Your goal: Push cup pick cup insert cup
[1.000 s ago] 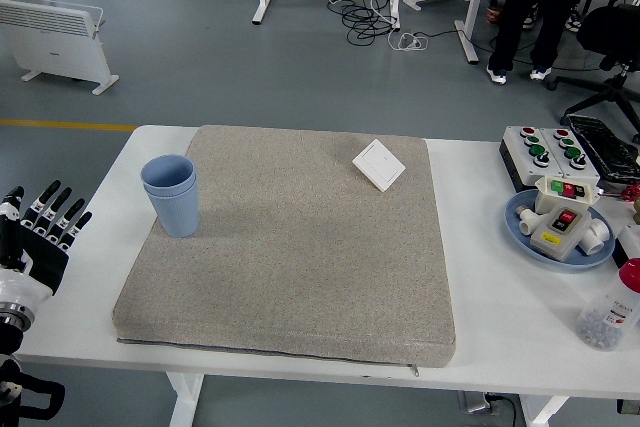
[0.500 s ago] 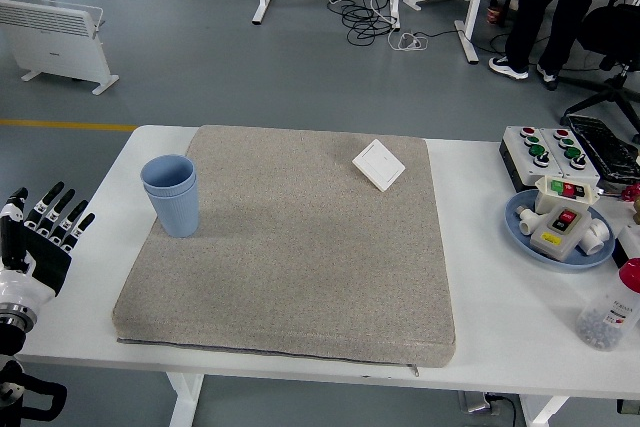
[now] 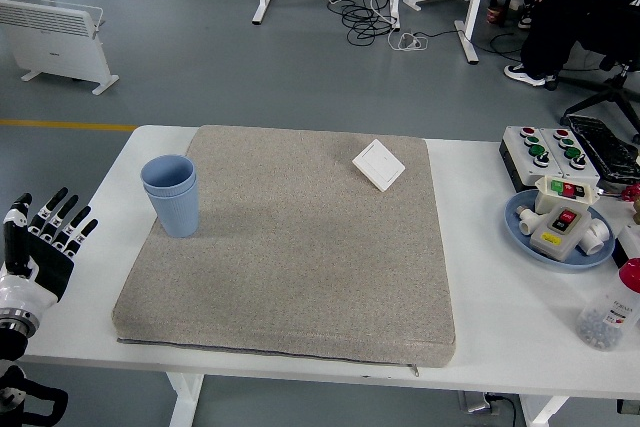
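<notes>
My left hand [image 3: 42, 247] sits at the table's [image 3: 480, 307] left edge with its fingers spread out, and it holds nothing. My arm under it is cut off by the picture's edge. The blue cup [image 3: 170, 194] stands upright on the grey mat [image 3: 300, 247], up and to the right of my hand, well apart. It looks like two cups stacked, but I can't be sure

mat [image 3: 300, 247] covers most of my tabletop [image 3: 500, 317] | switch [image 3: 379, 164] lies on mat's far right part | blue plate [image 3: 522, 230] of button boxes at my right | button panel [image 3: 548, 150] behind it | bottle [image 3: 610, 309] near right edge
</notes>
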`<state>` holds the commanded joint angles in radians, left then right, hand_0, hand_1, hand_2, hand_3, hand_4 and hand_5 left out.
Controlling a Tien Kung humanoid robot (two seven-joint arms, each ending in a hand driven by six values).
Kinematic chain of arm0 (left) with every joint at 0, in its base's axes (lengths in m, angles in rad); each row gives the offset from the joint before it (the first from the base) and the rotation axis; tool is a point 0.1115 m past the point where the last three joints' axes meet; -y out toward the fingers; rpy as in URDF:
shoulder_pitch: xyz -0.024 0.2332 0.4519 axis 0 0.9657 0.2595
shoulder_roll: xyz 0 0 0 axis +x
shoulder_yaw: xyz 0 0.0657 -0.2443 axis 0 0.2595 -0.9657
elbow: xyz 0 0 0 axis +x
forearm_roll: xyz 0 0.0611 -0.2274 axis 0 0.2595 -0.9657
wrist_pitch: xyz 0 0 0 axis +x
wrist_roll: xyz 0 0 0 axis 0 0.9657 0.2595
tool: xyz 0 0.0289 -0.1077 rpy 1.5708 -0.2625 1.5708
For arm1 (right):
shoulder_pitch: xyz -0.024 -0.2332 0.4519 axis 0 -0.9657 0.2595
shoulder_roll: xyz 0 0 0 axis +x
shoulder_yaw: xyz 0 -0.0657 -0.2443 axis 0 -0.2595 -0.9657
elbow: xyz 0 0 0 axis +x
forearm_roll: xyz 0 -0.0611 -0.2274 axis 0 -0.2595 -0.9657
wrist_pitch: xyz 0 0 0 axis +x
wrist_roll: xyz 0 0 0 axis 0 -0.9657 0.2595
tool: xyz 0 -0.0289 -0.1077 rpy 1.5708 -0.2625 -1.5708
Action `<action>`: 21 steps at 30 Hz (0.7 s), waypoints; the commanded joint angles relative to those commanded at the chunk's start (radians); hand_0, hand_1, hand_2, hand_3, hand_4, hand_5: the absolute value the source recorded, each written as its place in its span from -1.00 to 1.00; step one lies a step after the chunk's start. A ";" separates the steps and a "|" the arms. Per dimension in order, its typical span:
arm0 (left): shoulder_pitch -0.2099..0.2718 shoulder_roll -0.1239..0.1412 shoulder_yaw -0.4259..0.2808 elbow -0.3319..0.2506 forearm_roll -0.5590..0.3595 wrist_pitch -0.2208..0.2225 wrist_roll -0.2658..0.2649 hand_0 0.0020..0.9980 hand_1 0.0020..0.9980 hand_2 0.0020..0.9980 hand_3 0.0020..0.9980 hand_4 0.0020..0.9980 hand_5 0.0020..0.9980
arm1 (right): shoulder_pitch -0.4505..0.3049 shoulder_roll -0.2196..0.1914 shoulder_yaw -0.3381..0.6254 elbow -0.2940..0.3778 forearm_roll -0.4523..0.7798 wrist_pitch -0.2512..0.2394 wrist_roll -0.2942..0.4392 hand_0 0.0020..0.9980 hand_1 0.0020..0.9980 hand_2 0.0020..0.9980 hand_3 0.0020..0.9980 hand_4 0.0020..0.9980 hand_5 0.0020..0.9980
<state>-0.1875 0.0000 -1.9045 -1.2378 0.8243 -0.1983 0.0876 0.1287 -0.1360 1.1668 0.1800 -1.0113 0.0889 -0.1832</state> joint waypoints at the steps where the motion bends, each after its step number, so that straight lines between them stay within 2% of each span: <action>1: 0.000 0.000 0.000 0.000 0.000 0.000 0.000 0.69 0.72 0.83 0.65 0.23 1.00 | 0.000 0.000 0.000 0.000 0.000 0.000 0.000 0.56 0.40 0.41 0.16 -0.72 -0.04; 21: 0.021 0.000 0.018 -0.003 -0.001 -0.002 -0.001 0.70 0.73 0.84 0.65 0.23 1.00 | -0.021 0.016 0.019 0.000 0.006 -0.015 0.006 0.56 0.40 0.42 0.16 -0.72 -0.04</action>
<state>-0.1669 0.0001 -1.8863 -1.2413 0.8237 -0.2007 0.0867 0.1075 -0.1198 1.1856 0.1800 -1.0050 0.0738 -0.1771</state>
